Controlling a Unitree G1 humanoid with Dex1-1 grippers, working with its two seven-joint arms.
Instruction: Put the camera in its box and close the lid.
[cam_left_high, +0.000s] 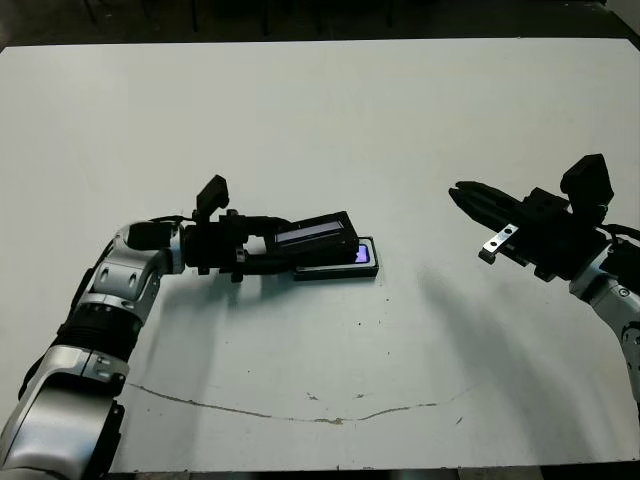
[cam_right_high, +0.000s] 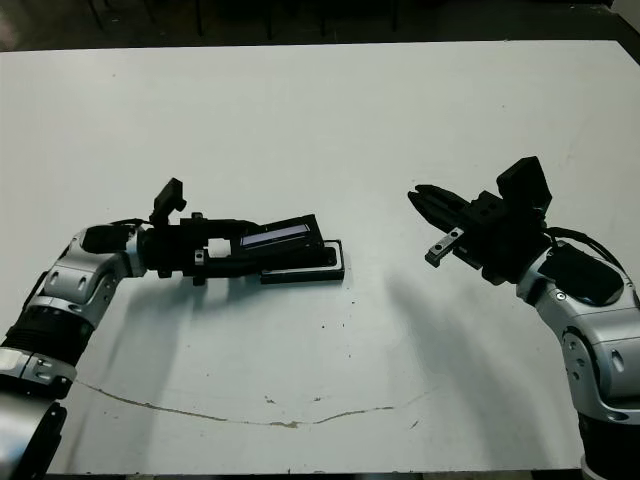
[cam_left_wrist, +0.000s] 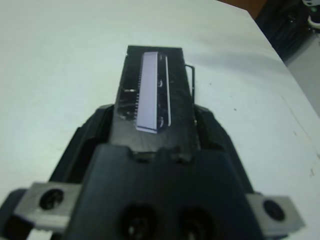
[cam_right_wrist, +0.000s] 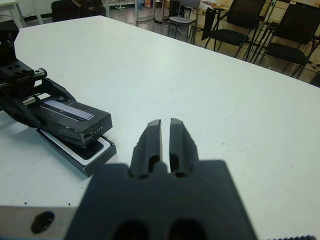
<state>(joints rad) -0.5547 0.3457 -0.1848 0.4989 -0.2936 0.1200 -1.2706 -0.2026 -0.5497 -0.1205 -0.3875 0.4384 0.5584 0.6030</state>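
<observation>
The box (cam_left_high: 338, 271), a shallow black tray with a white lining (cam_right_wrist: 75, 151), lies flat on the table left of centre. A blue-purple glow at its right end marks the camera (cam_left_high: 361, 256) inside it. My left gripper (cam_left_high: 268, 246) is shut on the lid (cam_left_high: 315, 233), a flat black piece with a pale strip (cam_left_wrist: 151, 92). The lid hangs slightly tilted just over the box and covers most of it. Well to the right of the box my right gripper (cam_left_high: 462, 193) hovers above the table, shut on nothing, its fingers (cam_right_wrist: 154, 135) pointing left and toward the table's far side.
A thin brown scratch (cam_left_high: 300, 412) runs across the white table near its front edge. Black chairs (cam_right_wrist: 240, 22) stand beyond the table's far side in the right wrist view.
</observation>
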